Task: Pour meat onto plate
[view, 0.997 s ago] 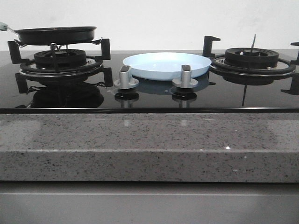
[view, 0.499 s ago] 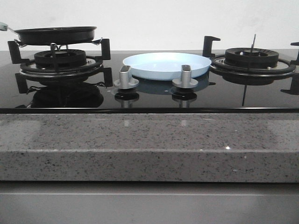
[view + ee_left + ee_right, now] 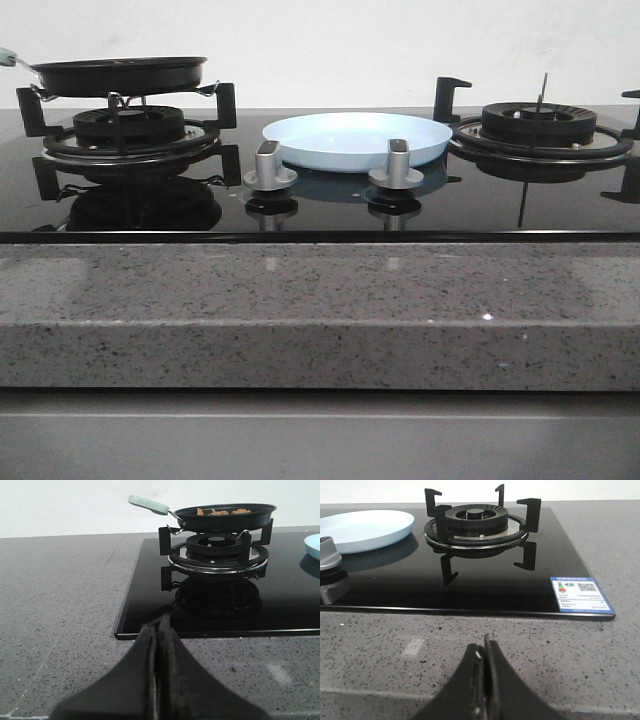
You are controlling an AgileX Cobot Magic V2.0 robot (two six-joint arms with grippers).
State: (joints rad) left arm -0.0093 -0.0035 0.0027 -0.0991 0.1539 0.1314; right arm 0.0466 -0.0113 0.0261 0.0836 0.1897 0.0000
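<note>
Front view: black glass hob [image 3: 330, 210] set in a speckled grey desk [image 3: 320, 300], whose front edge fills the lower half of the frame. Pan [image 3: 118, 75] sits on the left burner grate [image 3: 128, 130] at upper left, its pale green handle [image 3: 8, 56] running off the left edge. Plate [image 3: 357, 140] lies flat on the glass at upper centre, between the two burners, just behind two silver knobs [image 3: 270, 165]. Its right rim comes close to the right burner [image 3: 540, 135]; whether they touch I cannot tell.

Left wrist view: meat [image 3: 220, 512] shows as orange-brown pieces just above the pan rim, upper right of the frame. Left pincer [image 3: 158, 630], bottom centre, is closed with fingers pressed together, holding nothing, over bare desk in front of the hob's near edge.

Right wrist view: right pincer [image 3: 484, 655], bottom centre, likewise closed and holding nothing, over the desk strip before the hob edge. A label [image 3: 580, 594] sits at the glass's near corner, right of centre.
</note>
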